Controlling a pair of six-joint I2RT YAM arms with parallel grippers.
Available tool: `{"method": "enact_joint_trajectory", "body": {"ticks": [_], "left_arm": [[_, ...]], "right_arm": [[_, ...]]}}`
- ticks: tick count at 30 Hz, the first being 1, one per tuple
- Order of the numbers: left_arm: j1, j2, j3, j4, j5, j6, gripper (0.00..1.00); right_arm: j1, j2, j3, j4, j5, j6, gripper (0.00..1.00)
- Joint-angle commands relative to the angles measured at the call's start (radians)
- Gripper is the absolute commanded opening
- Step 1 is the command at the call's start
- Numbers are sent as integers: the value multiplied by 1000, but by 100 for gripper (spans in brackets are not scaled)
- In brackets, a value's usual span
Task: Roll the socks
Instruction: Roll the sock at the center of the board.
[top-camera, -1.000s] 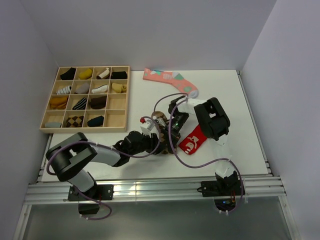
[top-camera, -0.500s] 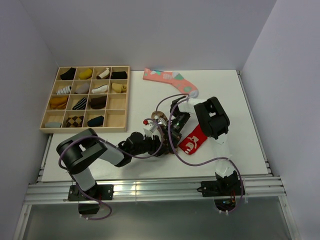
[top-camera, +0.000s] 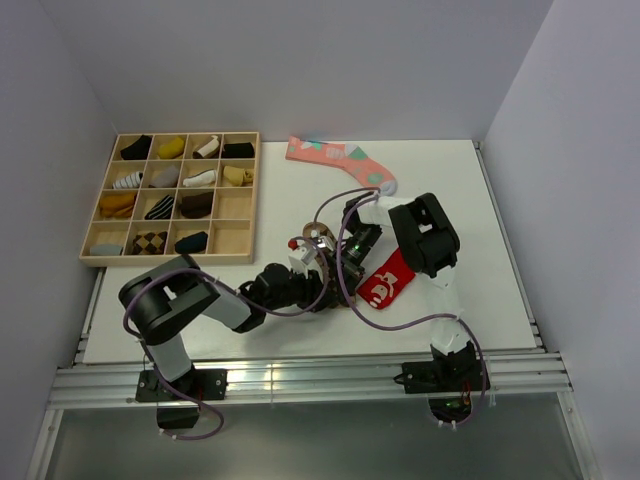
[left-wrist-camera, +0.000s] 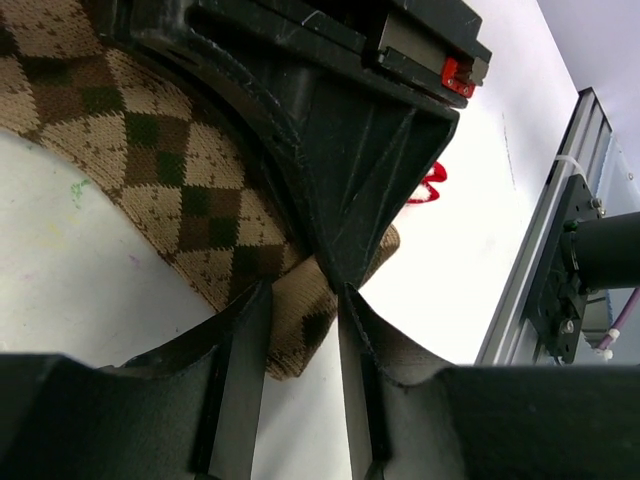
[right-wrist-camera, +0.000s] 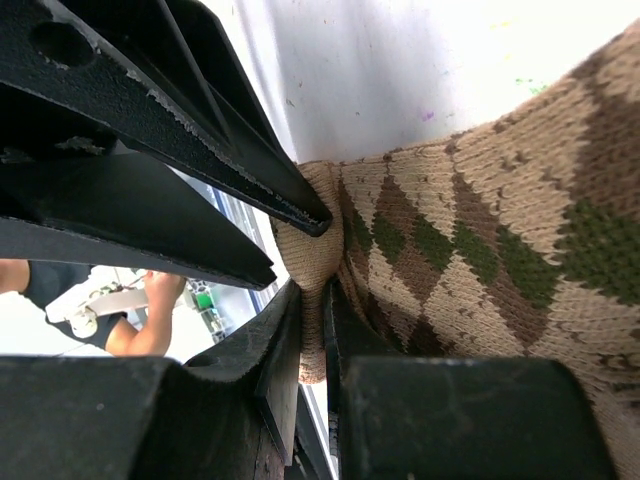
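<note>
The brown-and-tan argyle sock (left-wrist-camera: 170, 170) lies on the white table, mostly hidden under both grippers in the top view. My left gripper (left-wrist-camera: 300, 340) has the sock's end between its fingers, which stand close together on it. My right gripper (right-wrist-camera: 312, 330) is shut on a pinched fold of the sock's (right-wrist-camera: 480, 220) plain tan edge. The two grippers meet tip to tip over the sock, the left gripper (top-camera: 312, 283) from the left and the right gripper (top-camera: 338, 262) from the right.
A red sock with a white figure (top-camera: 388, 280) lies just right of the grippers. A pink sock with teal patches (top-camera: 340, 158) lies at the back. A wooden compartment box (top-camera: 255, 190) with rolled socks stands at left. The metal rail (left-wrist-camera: 545, 270) runs along the near edge.
The left arm's elbow and shoulder link have swung right, closer to the sock. Both grippers stay together on the argyle sock, shifted only slightly.
</note>
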Motion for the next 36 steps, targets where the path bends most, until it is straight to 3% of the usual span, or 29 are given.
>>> {"method": "enact_joint_trajectory", "body": {"ticks": [1, 5, 10, 15, 16, 22, 28, 36], "left_arm": [[-5, 25, 22, -59, -3, 35, 38], [-6, 39, 47, -118, -23, 34, 33], [-8, 34, 93, -243, -32, 23, 17], [-26, 28, 159, -396, -101, 7, 0], [-34, 26, 167, -443, -114, 4, 0], [-43, 45, 205, -531, -155, -28, 0], [-43, 55, 223, -579, -161, -65, 0], [-41, 62, 271, -654, -141, -80, 0]], "right_arm": [[-14, 8, 13, 35, 23, -1, 0], [-19, 0, 1, 60, 38, 17, 0], [-19, -69, -50, 168, 79, 83, 6], [-19, -149, -91, 262, 122, 137, 26], [-17, -158, -94, 270, 133, 143, 33], [-23, -256, -134, 353, 195, 195, 47], [-46, -322, -183, 435, 260, 259, 53], [-137, -405, -254, 495, 273, 284, 53]]}}
